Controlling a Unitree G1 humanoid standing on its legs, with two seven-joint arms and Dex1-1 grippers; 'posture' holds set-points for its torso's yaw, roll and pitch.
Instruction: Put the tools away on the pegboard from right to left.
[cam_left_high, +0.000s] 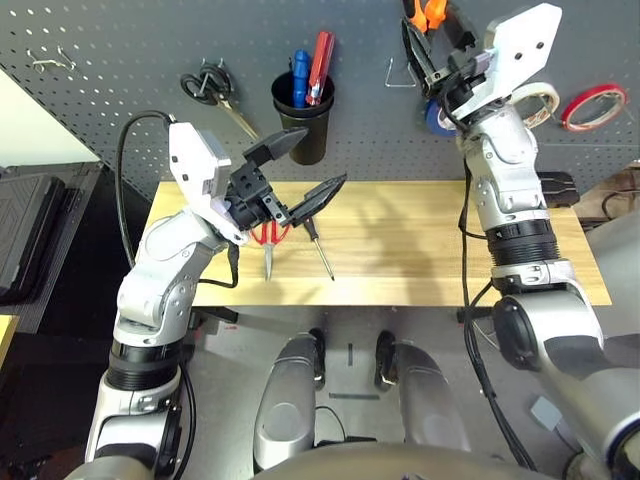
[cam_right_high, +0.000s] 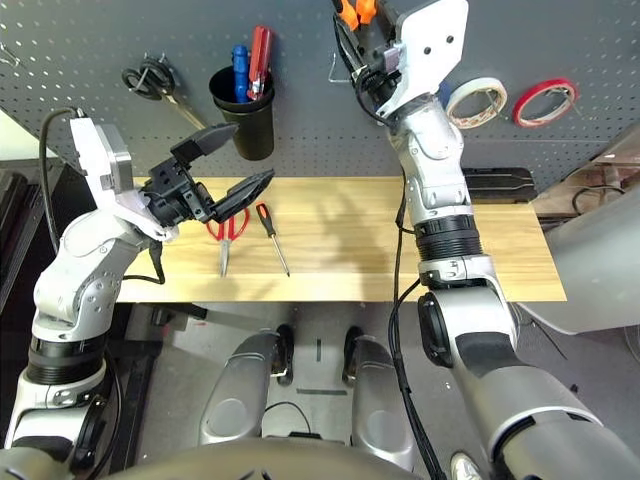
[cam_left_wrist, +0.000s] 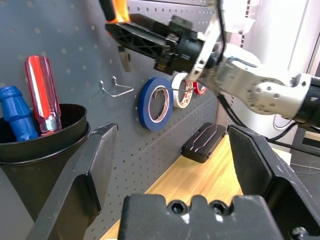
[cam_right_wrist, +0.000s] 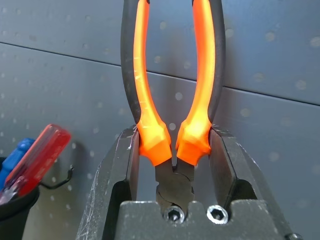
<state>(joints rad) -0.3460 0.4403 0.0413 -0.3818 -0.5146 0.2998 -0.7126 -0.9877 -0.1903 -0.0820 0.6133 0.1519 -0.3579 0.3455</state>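
Right gripper (cam_right_wrist: 174, 135) up at the pegboard (cam_left_high: 150, 60), its two fingers pinching the orange-and-black-handled pliers (cam_right_wrist: 201, 75) at the shoulders, where the grips meet the metal. Handles point up and splay apart, nose down. Left gripper (cam_left_high: 325, 158) spread wide, nothing between its fingers, above the bench (cam_left_high: 400, 240) near the black cup (cam_right_high: 255, 135). Whitish tape roll (cam_right_high: 455, 105) already hung, beside the red roll (cam_right_high: 527, 108); the blue roll (cam_left_wrist: 145, 105) is next in line. Bare wire hook (cam_left_high: 400, 85) lies just below the pliers and looks the likely peg for them. Step in hand, as I judge it: hang the pliers. Keep the nose plumb, line it up over the gap in the wire, then lower slowly until the splayed handles bear on both prongs. Stay close to the panel without scraping it, and clear of the blue roll. Ease the fingers apart only once the wire takes the weight, then back straight out; a sideways exit could drag a handle off. Loose handles may swing wider on release. Remaining on the wood: black-and-orange-handled screwdriver (cam_right_high: 264, 215) and red-handled scissors (cam_left_high: 268, 262), side by side, probably to follow in that order.
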